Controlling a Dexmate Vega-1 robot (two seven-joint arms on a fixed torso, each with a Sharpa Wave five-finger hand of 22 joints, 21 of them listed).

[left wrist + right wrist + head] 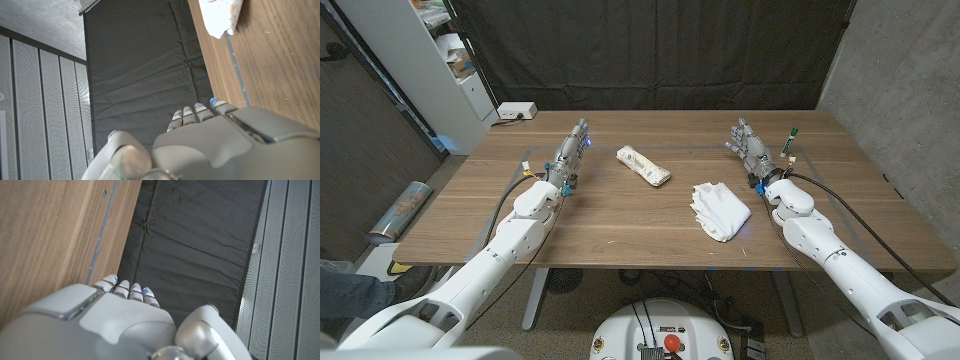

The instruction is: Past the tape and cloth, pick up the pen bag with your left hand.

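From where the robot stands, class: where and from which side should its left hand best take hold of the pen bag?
Probably across the narrow middle of the pen bag, coming from the left hand side. The bag lies flat and long, slanting diagonally, apart from the cloth, so fingers could span its short width.

1. Arms: glossy white rounded shells, with black cables running along the forearms.
2. Left robot hand (570, 155): grey metal, with small blue lights at the fingertips (214, 102).
3. Right robot hand (751, 146): same grey build, with pale grey back plates.
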